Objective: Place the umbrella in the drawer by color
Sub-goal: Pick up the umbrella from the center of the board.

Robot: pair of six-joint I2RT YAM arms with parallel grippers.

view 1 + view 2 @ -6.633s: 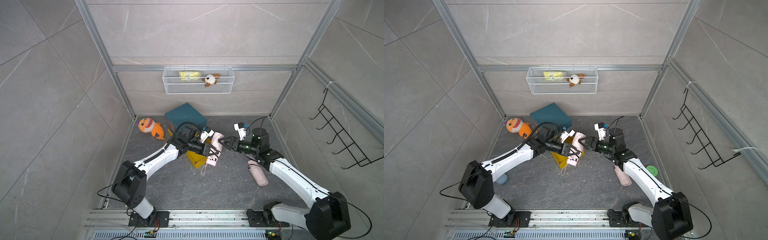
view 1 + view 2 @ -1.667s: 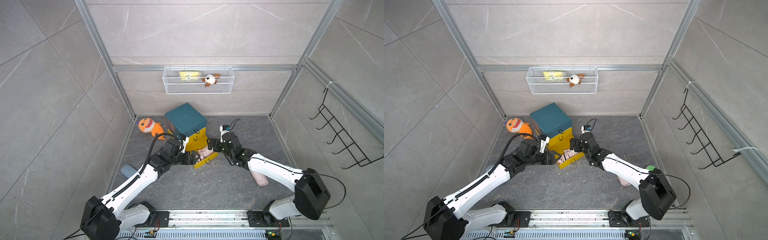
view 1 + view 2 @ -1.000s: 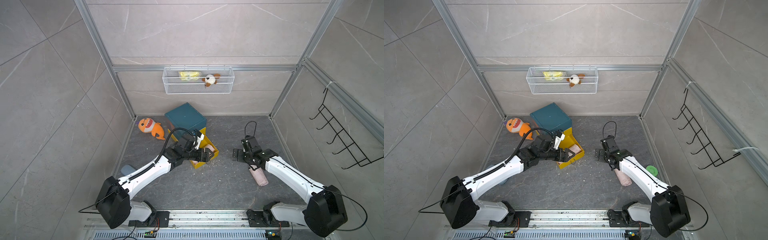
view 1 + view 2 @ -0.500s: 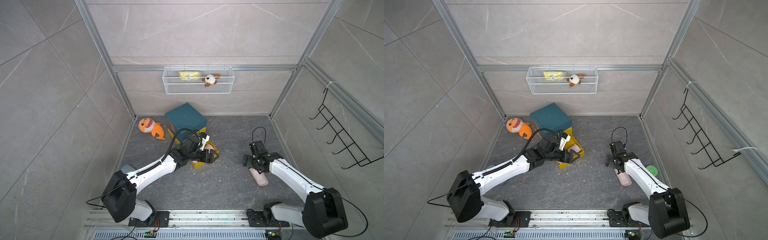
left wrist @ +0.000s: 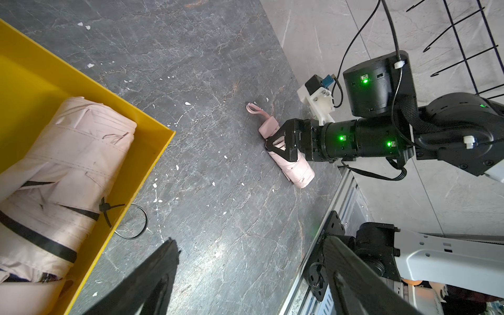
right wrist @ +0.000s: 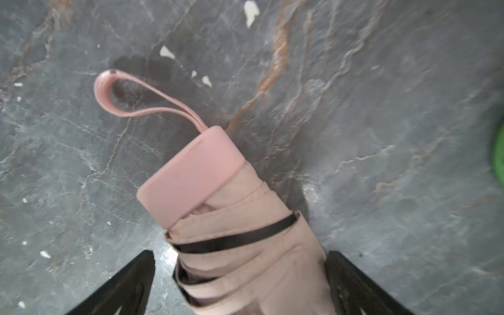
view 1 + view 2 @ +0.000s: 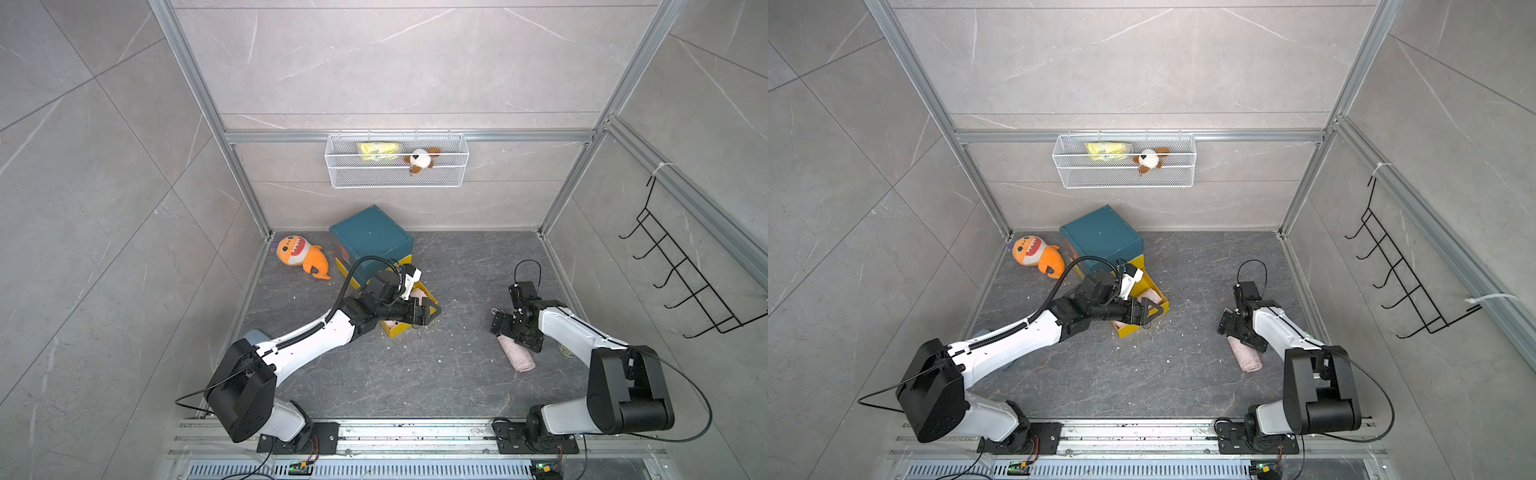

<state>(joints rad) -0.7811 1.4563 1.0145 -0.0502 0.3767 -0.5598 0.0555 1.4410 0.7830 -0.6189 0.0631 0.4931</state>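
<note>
The right gripper [image 6: 240,253] is spread wide and grasps nothing, its black fingers [image 6: 131,281] straddling the folded pink umbrella [image 6: 231,191], which lies on the dark stone floor [image 6: 381,81] near the right wall with its strap loop [image 6: 128,101] resting flat. The left gripper [image 7: 426,311] is likewise released, hovering at the front corner of the pulled-out yellow drawer [image 7: 399,330] of the teal cabinet [image 7: 370,237], where a second pink umbrella [image 5: 62,169] lies. Print on the right arm's base plate [image 5: 324,237] is too small to read.
</note>
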